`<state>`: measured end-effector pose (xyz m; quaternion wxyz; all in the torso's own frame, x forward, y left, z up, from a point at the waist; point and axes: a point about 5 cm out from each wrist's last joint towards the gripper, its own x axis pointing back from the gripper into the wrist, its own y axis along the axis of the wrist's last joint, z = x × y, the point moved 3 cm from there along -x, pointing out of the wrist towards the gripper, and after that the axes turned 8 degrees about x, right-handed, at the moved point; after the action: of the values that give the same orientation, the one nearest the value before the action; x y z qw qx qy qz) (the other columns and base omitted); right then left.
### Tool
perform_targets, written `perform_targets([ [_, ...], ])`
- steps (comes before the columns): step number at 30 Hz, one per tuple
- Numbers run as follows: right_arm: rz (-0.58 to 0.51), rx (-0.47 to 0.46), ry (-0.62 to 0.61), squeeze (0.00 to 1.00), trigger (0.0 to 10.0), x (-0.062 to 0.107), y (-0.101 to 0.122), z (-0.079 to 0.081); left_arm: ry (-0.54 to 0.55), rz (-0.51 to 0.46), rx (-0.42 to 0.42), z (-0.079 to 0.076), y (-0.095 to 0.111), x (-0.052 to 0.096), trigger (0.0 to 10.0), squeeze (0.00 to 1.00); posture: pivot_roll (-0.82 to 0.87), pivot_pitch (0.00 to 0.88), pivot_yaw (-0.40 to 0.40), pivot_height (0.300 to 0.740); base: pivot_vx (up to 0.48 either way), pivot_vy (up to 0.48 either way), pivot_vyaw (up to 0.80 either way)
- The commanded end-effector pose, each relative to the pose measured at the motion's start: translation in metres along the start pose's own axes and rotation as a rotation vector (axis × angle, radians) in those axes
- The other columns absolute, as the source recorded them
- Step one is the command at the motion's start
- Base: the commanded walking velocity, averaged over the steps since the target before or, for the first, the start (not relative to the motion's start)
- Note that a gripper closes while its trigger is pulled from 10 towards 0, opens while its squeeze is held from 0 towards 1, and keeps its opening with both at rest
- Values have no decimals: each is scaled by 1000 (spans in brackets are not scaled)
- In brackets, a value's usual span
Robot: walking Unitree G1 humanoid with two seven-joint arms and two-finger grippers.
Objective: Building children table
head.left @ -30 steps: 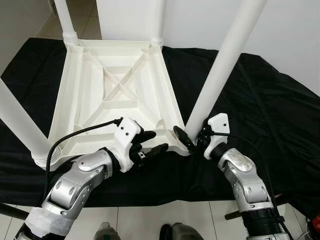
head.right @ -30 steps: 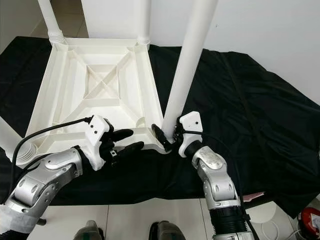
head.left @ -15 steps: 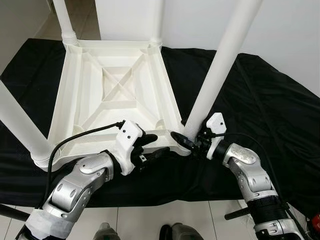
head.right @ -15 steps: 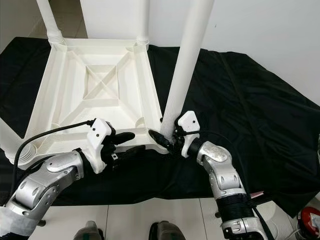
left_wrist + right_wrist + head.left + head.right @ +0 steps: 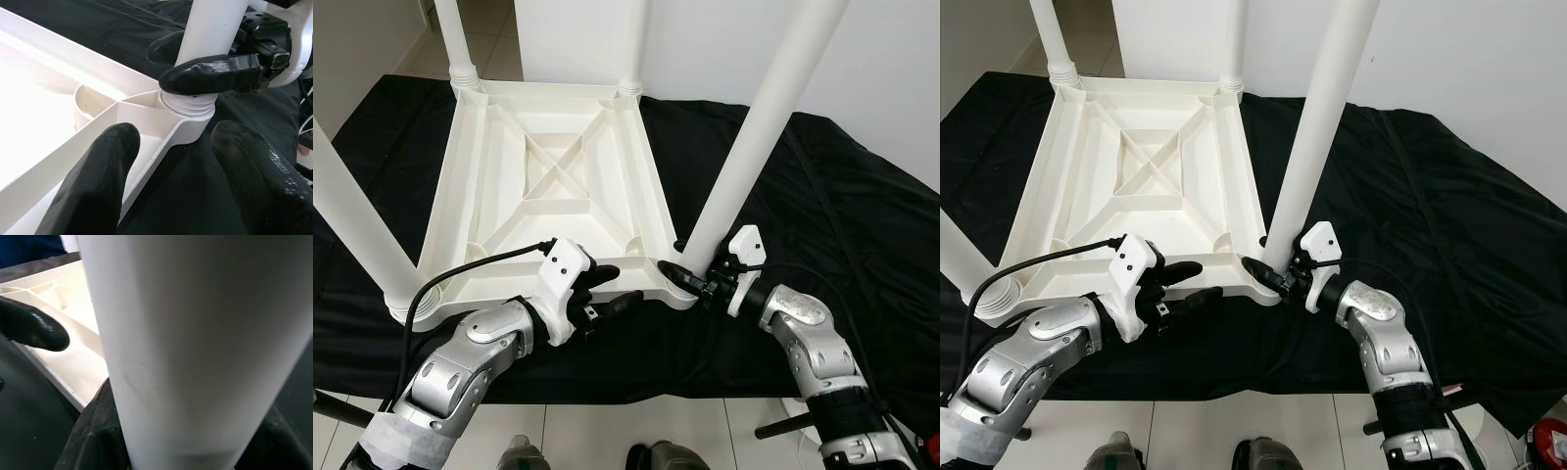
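the white plastic table (image 5: pixel 548 186) lies upside down on a black cloth (image 5: pixel 842 225) spread over a work table, its ribbed underside facing up. four white legs stand upright from its corner sockets: two at the far corners, one at the near left corner, and the near right leg (image 5: pixel 759 127) at the corner closest to both arms.

the right gripper (image 5: pixel 690 279) is clenched around the base of the near right leg, just above its threaded collar (image 5: pixel 188 104); in the right wrist view the leg sits between the two black fingers (image 5: pixel 93 431).

the left gripper (image 5: pixel 612 289) is released, fingers spread, straddling the near edge of the table frame just beside the same corner socket. its fingertips (image 5: pixel 105 166) show no firm grip on the frame.
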<state>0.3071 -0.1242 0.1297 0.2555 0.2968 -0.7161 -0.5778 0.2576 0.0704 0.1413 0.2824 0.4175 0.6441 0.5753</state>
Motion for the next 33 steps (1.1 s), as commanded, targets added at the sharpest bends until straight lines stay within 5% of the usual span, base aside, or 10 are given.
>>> perform_targets([
  [1,48,-30,-54,0,10000,4,-9,-3,-116,3,-8,-13,0,0,10000,0,53,32,-89,740,0,0,0],
  [6,69,-59,-209,0,10000,-3,-8,4,-123,3,4,-14,1,-1,10000,0,44,59,-83,740,0,0,0],
  [18,85,-56,-268,0,10000,-7,-10,11,-117,-1,3,-4,7,-4,10000,0,33,72,-68,740,0,0,0],
  [19,85,-55,-305,306,10000,-7,-5,12,-127,-7,-3,-5,12,-3,10000,0,41,75,-69,740,0,0,0],
  [21,85,-53,-321,306,10000,-7,-4,12,-130,-9,-5,-6,13,-3,10000,0,41,75,-69,740,0,0,0],
  [22,102,-77,-357,1000,10000,-7,-6,12,-127,-1,-6,-5,11,-2,10000,0,40,90,-72,740,0,0,0],
  [30,83,-107,-404,1000,10000,-5,3,21,-109,-6,20,-5,10,3,10000,0,38,111,-75,740,0,0,0],
  [31,57,-104,-390,133,10000,-4,6,22,-114,-7,33,-6,8,3,10000,0,42,125,-74,740,0,0,0],
  [32,44,-100,-367,0,10000,-4,8,22,-118,-5,34,-7,7,3,10000,0,40,105,-70,740,0,0,0],
  [33,44,-100,-367,0,10000,-4,8,22,-118,-5,34,-7,7,3,10000,0,40,105,-70,740,0,0,0],
])
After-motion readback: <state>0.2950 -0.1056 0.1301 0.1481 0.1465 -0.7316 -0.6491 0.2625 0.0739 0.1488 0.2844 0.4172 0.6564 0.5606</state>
